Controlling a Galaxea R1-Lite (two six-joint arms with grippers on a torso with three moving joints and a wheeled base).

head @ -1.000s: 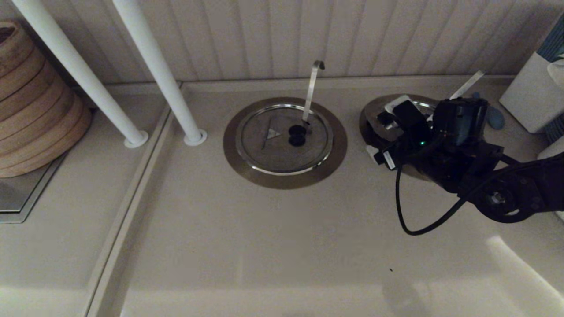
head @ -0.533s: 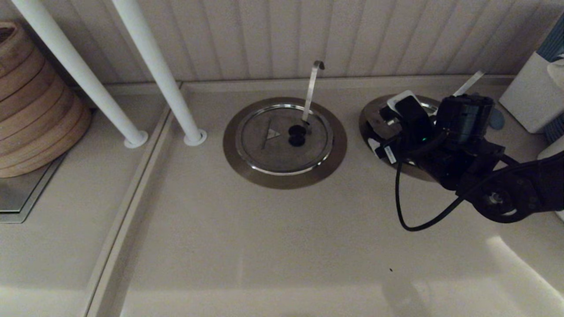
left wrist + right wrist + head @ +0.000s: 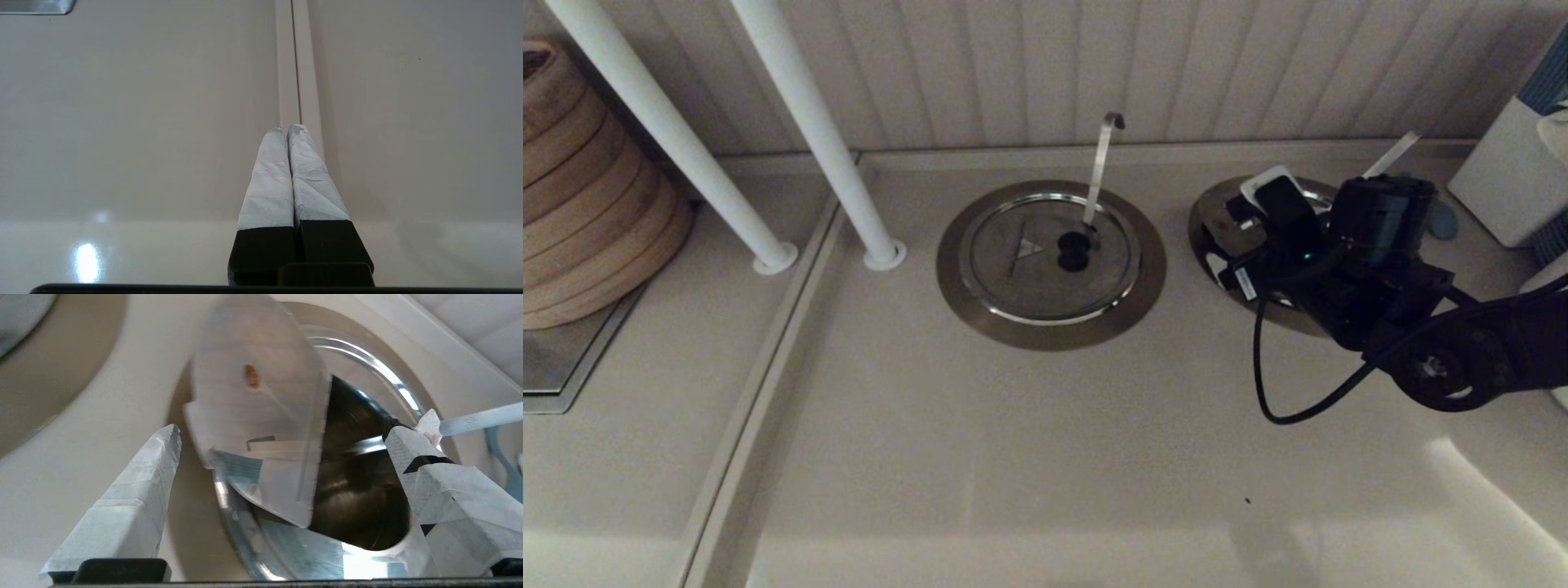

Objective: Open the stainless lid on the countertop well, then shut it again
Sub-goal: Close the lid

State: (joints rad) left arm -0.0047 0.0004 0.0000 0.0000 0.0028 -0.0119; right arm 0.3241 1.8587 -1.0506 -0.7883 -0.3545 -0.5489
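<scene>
- The right gripper (image 3: 286,457) stood spread wide, holding nothing; the stainless lid (image 3: 261,416) stood folded up between its jaws.
- Beyond them, the countertop well (image 3: 359,498) gaped dark: opening looked done.
- Next, I'd judge, nudging the lid down.
- The left gripper (image 3: 286,130) hung closed, empty, well apart.

Right end effector (image 3: 282,465) spread wide (arm reaching forward), left end effector (image 3: 288,130) closed

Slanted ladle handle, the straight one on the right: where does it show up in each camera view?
Head view: the ladle handle is at far right, slanting up toward the back wall.
Right wrist view: it is a pale bar running off the right edge, over the dark opening.
Left wrist view: not in it.
Shared landmark: the brushed-steel ring of the countertop well, seen in the head and right wrist views.
</scene>
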